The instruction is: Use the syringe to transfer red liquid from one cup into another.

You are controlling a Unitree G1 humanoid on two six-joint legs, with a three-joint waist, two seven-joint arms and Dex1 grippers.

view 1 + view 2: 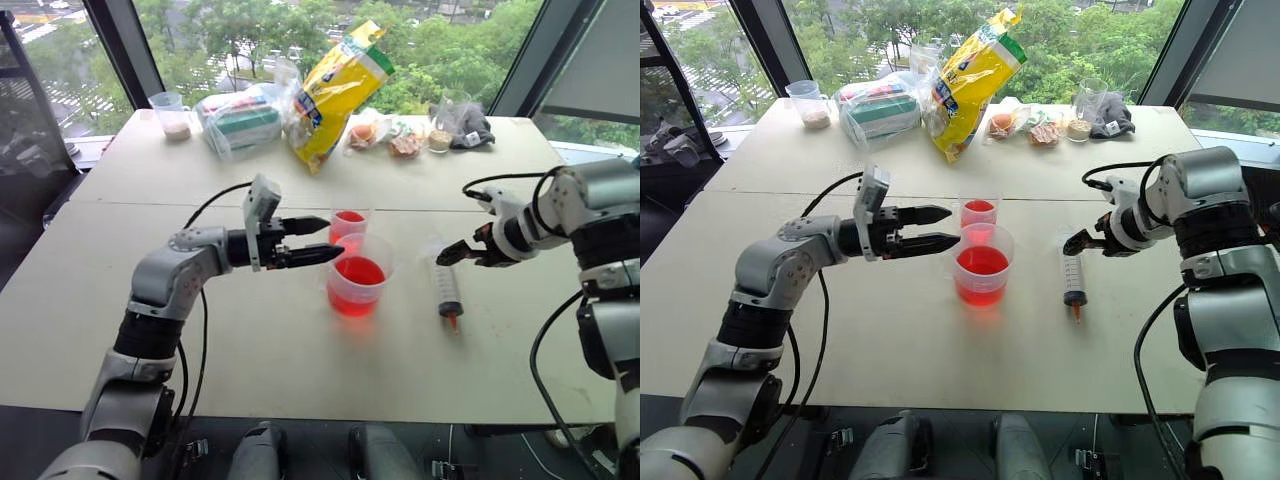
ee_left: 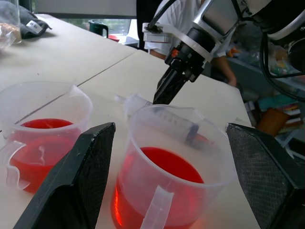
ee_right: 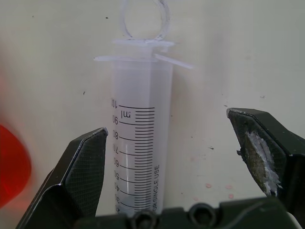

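Note:
The syringe (image 1: 445, 285) lies flat on the table to the right of the cups, its orange-red tip (image 1: 452, 320) towards the front edge. My right gripper (image 3: 167, 126) hangs open over the plunger end, with the marked barrel (image 3: 138, 143) between its fingers, apart from both. The wider handled cup (image 1: 358, 280) holds red liquid (image 1: 358, 272). Just behind it stands the narrower cup (image 1: 348, 222), with red liquid in it too. My left gripper (image 1: 322, 240) points level at the cups from the left, open, and the wider cup (image 2: 176, 167) stands beyond its fingertips (image 2: 90, 162).
At the table's far side lie a yellow bag (image 1: 335, 90), clear bags of packets (image 1: 240, 120), a cup of beige grains (image 1: 175, 115), snacks and a dark cloth (image 1: 470, 128). A person (image 2: 186, 14) sits beyond the table in the left wrist view.

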